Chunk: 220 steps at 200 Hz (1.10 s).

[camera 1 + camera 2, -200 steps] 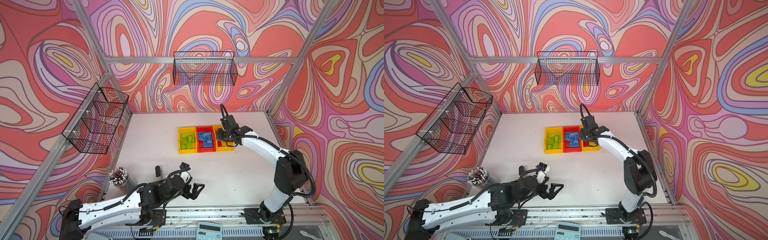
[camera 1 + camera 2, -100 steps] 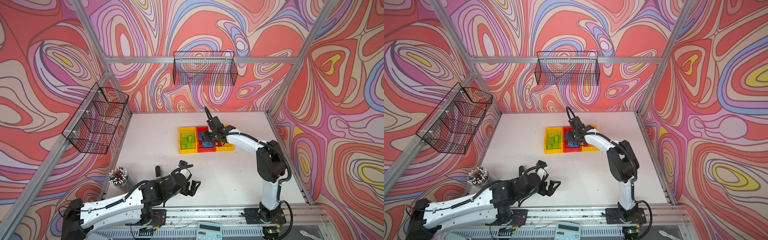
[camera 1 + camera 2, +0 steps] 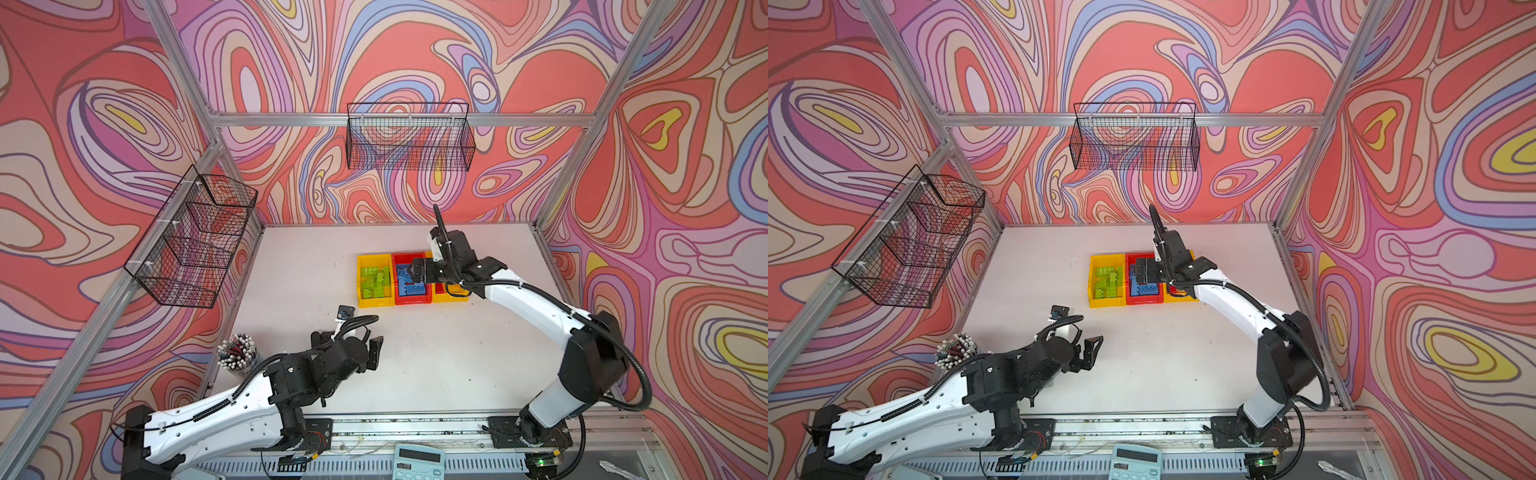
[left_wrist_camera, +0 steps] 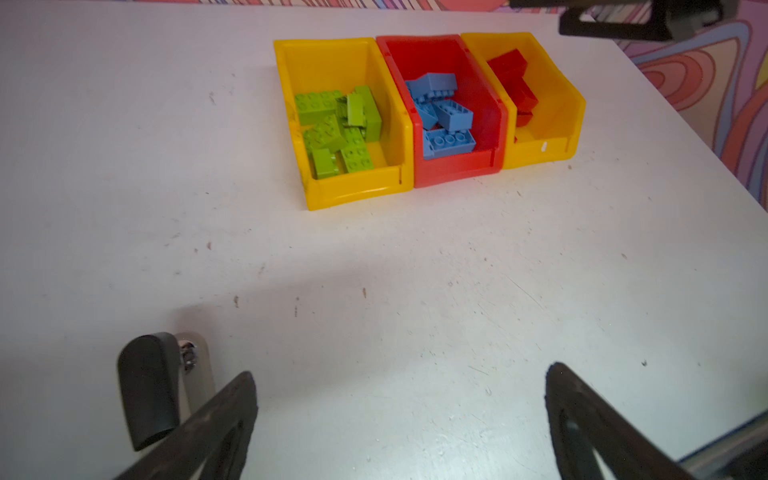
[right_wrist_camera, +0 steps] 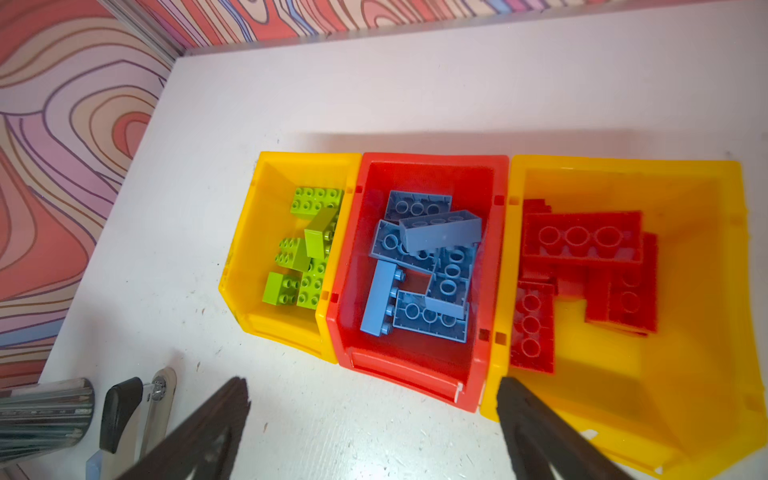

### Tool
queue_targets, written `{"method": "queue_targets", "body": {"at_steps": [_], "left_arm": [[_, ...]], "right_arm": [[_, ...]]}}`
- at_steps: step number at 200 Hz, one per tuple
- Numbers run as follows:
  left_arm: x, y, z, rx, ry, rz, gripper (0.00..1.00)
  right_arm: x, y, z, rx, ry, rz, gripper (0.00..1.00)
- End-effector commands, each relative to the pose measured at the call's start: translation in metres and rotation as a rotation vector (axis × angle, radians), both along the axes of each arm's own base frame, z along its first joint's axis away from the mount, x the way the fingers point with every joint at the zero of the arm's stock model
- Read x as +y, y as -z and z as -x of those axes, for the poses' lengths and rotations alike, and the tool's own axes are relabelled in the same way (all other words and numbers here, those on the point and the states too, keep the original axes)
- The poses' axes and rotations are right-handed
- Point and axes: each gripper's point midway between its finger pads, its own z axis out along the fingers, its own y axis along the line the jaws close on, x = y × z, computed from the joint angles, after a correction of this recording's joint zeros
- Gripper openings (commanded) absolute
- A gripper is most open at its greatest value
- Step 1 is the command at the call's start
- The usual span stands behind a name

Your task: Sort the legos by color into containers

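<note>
Legos (image 5: pixel 440 232) all in containers (image 5: pixel 623 162), one colour each. Right fingers (image 5: pixel 232 399) spread, empty, over red bin (image 5: pixel 432 160); left fingers (image 4: pixel 237 399) spread above bare surface (image 4: pixel 374 291). Judged light, rigid, slick: pinch across long flat sides.

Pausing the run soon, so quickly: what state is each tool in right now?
Left tool: open, empty, over the table.
Right tool: open, empty, over the red bin.

No readable text or labels anywhere, calculator (image 3: pixel 419 460) keys and display too small to read
</note>
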Motion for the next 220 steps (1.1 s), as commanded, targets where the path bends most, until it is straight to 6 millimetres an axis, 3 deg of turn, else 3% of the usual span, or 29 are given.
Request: {"method": "queue_targets", "body": {"at_steps": [1,27,44,68,99,103,164,198,220], "left_arm": [[0.044,-0.019,-0.010,-0.102,-0.178,-0.083,1.00],[0.094,-0.037,-0.012,-0.217,-0.411,-0.135,1.00],[0.103,-0.046,-0.014,-0.292,-0.435,-0.169,1.00],[0.110,-0.058,-0.018,-0.386,-0.450,-0.193,1.00],[0.127,-0.062,-0.025,-0.470,-0.551,-0.173,1.00],[0.128,-0.050,-0.027,-0.468,-0.550,-0.199,1.00],[0.136,-0.008,-0.071,-0.360,-0.500,-0.258,1.00],[0.138,0.008,-0.102,-0.368,-0.451,-0.342,1.00],[0.140,0.014,-0.121,-0.394,-0.408,-0.298,1.00]], "right_arm": [[-0.024,0.001,0.015,-0.051,0.036,0.051,0.98],[-0.061,-0.008,0.031,-0.144,0.127,0.110,0.98],[-0.085,-0.012,0.040,-0.209,0.199,0.149,0.98],[-0.114,-0.004,0.049,-0.239,0.273,0.226,0.98],[-0.128,0.014,0.053,-0.294,0.277,0.283,0.98],[-0.132,0.015,0.053,-0.308,0.290,0.287,0.98],[-0.192,0.006,0.060,-0.531,0.519,0.350,0.98],[-0.214,0.015,0.046,-0.540,0.566,0.358,0.98],[-0.224,0.024,0.032,-0.534,0.573,0.344,0.98]]}}
